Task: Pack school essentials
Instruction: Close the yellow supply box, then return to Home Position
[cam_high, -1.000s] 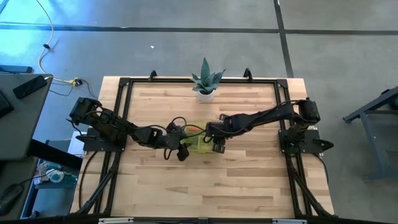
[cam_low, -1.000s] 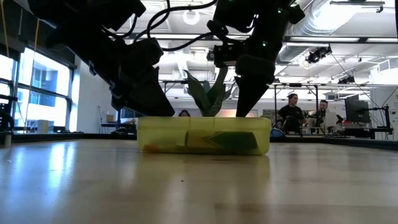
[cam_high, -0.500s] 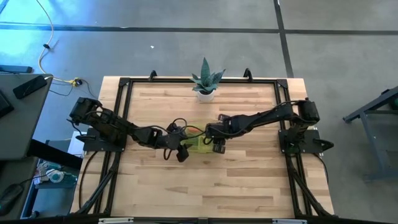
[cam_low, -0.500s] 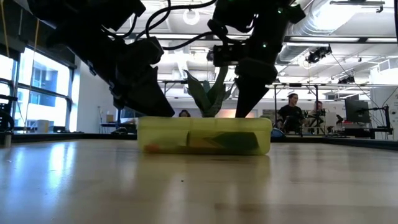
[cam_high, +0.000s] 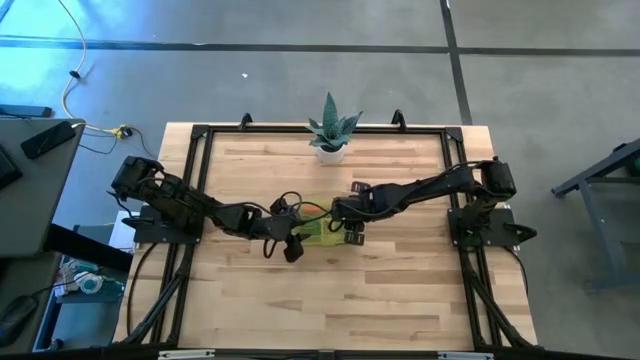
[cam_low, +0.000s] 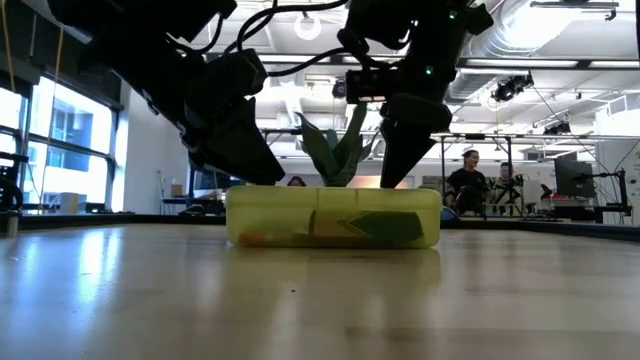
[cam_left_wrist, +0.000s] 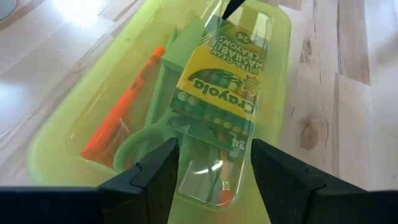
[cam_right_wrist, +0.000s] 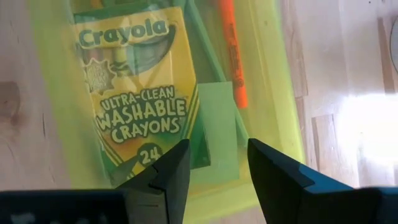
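A translucent yellow-green case (cam_high: 318, 230) (cam_low: 333, 215) lies flat on the table's middle with its clear lid down. Through the lid I see the green-yellow crayon box (cam_left_wrist: 217, 87) (cam_right_wrist: 137, 106), an orange pen (cam_left_wrist: 121, 112) (cam_right_wrist: 233, 56) and the green scissors handle (cam_left_wrist: 140, 140). My left gripper (cam_high: 293, 247) (cam_low: 262, 175) (cam_left_wrist: 214, 144) is open over the case's left end. My right gripper (cam_high: 350, 235) (cam_low: 392, 180) (cam_right_wrist: 217, 143) is open over its right end. My left gripper comes down slanting from the table's left, and its open fingers (cam_left_wrist: 165, 168) meet the lid's top at the case's left end (cam_low: 250, 188). The fingertips themselves are hidden. My right gripper points down from above, its open fingers (cam_right_wrist: 273, 168) meeting the lid's top near the right end (cam_low: 395, 188). The case stays flat on the table.
A spiky green plant in a white pot (cam_high: 330, 130) (cam_low: 335, 150) stands at the far edge, behind the case. A black frame (cam_high: 200, 135) runs round the table top. Bare wood lies toward the near edge. People sit in the room beyond.
The case has slid a little toward the table's right, still flat on the wood. My left gripper has moved the same way with it. My right gripper has kept its place over the right end.
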